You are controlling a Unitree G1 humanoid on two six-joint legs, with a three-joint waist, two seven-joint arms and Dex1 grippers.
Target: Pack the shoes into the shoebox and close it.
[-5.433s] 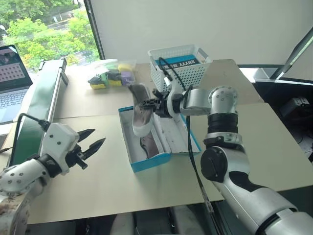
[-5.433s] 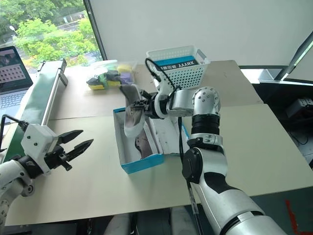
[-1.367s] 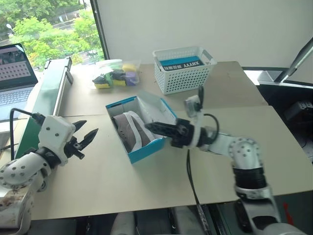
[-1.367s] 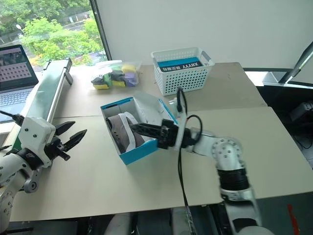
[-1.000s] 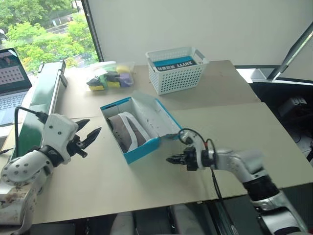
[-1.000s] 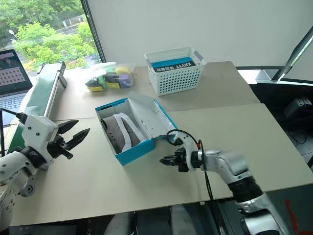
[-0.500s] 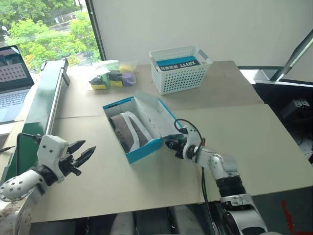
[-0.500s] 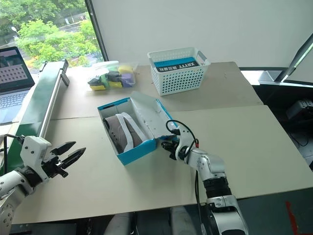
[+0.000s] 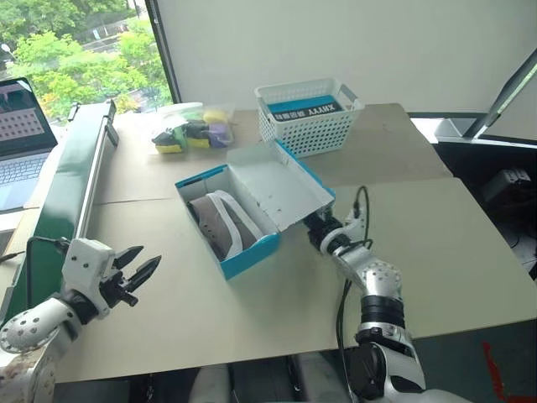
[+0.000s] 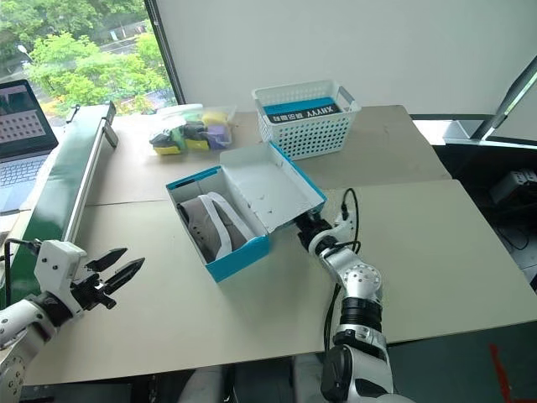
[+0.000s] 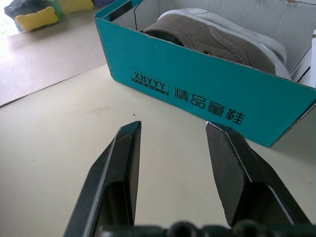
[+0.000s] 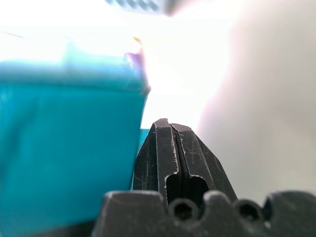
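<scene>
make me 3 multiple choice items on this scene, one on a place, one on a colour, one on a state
1. Where are the shoes?
A. inside the shoebox
B. in the white basket
C. on the table

2. What colour is the shoebox outside?
A. red
B. blue
C. black

3. How is the right gripper?
A. open wide
B. shut on a shoe
C. shut, under the raised lid

Answers: 1 A, grey-brown uppers show between the box walls. 2 B, its sides are bright blue. 3 C, its fingers lie pressed together beneath the lid's edge.
</scene>
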